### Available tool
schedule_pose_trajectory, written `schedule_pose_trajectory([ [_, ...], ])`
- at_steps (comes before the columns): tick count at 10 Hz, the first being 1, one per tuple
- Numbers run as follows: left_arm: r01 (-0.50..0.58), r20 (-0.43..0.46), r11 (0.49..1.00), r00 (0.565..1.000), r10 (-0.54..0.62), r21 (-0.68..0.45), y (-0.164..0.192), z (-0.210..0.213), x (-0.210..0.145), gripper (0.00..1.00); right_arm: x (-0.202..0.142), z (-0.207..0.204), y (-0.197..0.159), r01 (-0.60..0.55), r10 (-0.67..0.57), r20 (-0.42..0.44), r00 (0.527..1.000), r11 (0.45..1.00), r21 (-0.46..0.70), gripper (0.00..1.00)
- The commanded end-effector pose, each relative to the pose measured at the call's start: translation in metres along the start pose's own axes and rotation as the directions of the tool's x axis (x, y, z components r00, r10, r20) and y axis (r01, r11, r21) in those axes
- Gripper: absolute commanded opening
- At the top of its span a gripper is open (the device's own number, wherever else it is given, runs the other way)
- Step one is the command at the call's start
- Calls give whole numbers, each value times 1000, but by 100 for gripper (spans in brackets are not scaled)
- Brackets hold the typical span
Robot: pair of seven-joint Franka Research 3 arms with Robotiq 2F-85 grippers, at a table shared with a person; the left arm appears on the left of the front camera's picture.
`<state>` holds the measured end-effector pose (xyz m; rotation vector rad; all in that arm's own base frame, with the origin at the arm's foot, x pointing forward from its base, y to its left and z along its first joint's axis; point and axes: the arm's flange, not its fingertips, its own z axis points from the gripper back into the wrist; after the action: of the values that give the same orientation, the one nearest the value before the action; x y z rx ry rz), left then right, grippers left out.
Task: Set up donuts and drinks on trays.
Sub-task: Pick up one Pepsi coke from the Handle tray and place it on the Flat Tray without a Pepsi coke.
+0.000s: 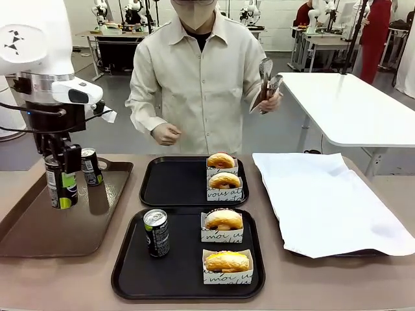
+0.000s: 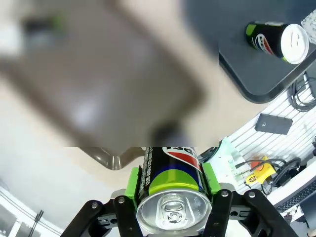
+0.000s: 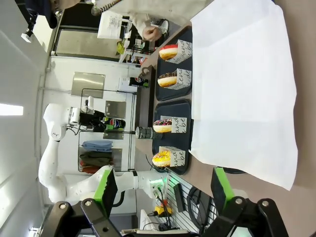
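My left gripper is shut on a dark can and holds it upright just above the long brown tray. In the left wrist view the can's silver top sits between the green pads. A second can stands on the brown tray behind it. The near black tray holds one can and two sleeved donuts. The far black tray carries two more donuts. My right gripper is open and holds nothing, high above the table.
A tray lined with white paper lies at the right. The person stands at the far side and holds metal tongs up in one hand; the other hand is a fist above the far tray.
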<state>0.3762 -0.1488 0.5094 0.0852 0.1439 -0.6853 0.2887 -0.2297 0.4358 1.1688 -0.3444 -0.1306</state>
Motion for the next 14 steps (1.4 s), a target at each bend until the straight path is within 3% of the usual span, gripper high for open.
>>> schedule_pose_trajectory([
  [1, -10, 75, 1000, 997, 12, -21, -16, 9, 53, 59, 2, 1, 1, -5, 4, 9, 1000, 1000, 21, 100],
  [4, -78, 171, 996, 982, 83, -36, -19, -7, 155, 59, 2, 1, 1, -5, 4, 9, 1000, 1000, 21, 100],
  [6, -77, 241, 997, 968, 71, 15, -33, -20, 195, 59, 2, 1, 1, -5, 4, 9, 1000, 1000, 21, 100],
  [7, -125, 301, 991, 948, 103, 56, -40, -30, 204, 59, 2, 1, 1, -5, 4, 9, 1000, 1000, 21, 100],
  [9, -166, 301, 985, 943, 145, 45, -42, -44, 244, 59, 2, 1, 1, -5, 4, 9, 1000, 1000, 21, 100],
  [14, -229, 270, 973, 937, 223, -11, -36, -73, 262, 59, 2, 1, 1, -5, 4, 9, 1000, 1000, 21, 100],
])
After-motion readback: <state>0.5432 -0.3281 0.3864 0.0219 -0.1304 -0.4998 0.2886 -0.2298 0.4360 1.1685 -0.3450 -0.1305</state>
